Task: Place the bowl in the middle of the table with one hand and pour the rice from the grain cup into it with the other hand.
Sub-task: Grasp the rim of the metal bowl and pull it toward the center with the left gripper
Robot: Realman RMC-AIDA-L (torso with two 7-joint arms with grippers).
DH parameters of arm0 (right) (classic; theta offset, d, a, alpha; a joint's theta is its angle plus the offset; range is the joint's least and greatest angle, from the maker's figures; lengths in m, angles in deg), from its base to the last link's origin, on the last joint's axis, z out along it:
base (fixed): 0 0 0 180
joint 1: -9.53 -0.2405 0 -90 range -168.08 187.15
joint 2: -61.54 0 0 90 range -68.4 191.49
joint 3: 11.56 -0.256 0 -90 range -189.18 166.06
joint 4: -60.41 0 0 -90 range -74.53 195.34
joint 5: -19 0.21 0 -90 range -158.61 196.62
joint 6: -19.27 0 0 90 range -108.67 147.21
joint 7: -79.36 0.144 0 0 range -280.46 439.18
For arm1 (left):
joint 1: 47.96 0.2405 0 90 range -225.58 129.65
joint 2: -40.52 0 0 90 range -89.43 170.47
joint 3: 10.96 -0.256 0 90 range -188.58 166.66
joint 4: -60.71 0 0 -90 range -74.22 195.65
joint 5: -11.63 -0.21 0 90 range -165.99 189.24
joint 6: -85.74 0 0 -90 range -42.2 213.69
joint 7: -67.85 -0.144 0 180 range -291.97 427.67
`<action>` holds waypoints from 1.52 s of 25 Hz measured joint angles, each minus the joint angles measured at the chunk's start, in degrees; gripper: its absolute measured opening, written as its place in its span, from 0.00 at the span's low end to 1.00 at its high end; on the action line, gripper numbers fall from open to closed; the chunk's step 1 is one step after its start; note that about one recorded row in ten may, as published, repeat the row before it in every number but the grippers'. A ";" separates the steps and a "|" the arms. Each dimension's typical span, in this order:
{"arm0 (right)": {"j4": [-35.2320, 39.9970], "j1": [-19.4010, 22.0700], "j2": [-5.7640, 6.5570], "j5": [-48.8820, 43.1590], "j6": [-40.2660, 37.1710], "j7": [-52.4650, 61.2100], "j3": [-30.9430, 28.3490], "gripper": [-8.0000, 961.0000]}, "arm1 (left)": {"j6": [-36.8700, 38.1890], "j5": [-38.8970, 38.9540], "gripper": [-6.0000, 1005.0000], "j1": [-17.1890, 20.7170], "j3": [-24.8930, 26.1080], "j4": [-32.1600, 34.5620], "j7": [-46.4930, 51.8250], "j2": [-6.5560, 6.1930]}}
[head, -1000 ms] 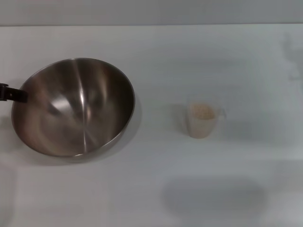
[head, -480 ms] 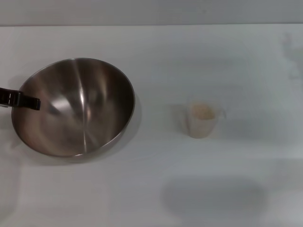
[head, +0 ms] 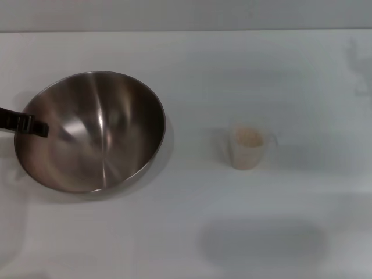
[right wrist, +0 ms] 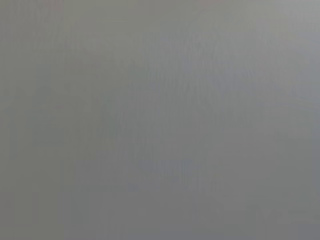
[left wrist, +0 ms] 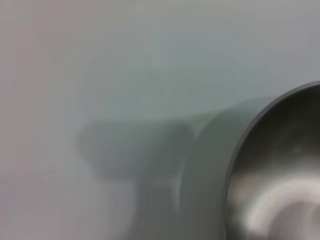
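- The left end effector [head: 26, 124] pokes in at the bowl's [head: 99, 128] rim at nine o'clock. I cannot tell if its fingers are apart or pinching the rim.
- The bowl sits on the left of the white worktop [head: 244, 70], not in the middle yet.
- The grain cup [head: 249, 147] with rice [head: 249, 138] stands well apart, at three o'clock from the bowl.
- I think the step is grabbing the bowl. Next comes moving it to the middle.
- The right end effector is not seen.

You are looking down at a white table [head: 244, 70] filling nearly the whole head view. Along the far edge a plain grey wall [head: 186, 14] is meeting it in a straight line. Soft light is falling from above, casting a broad, dim shadow [head: 261, 241] on the near side.
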 joint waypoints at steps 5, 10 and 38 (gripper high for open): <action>0.23 -0.12 0.01 0.00 0.32 0.07 0.00 0.56 | -0.35 -0.24 0.54 -0.68 0.48 0.55 -0.02 -0.06; 0.24 -0.12 0.01 0.00 0.38 0.08 0.00 0.56 | -0.91 -0.26 0.33 -1.10 0.48 0.67 0.00 -0.05; 0.29 -0.12 0.00 -0.01 0.37 0.12 0.00 0.56 | -5.01 11.13 0.05 -5.49 11.88 4.06 -4.24 -0.01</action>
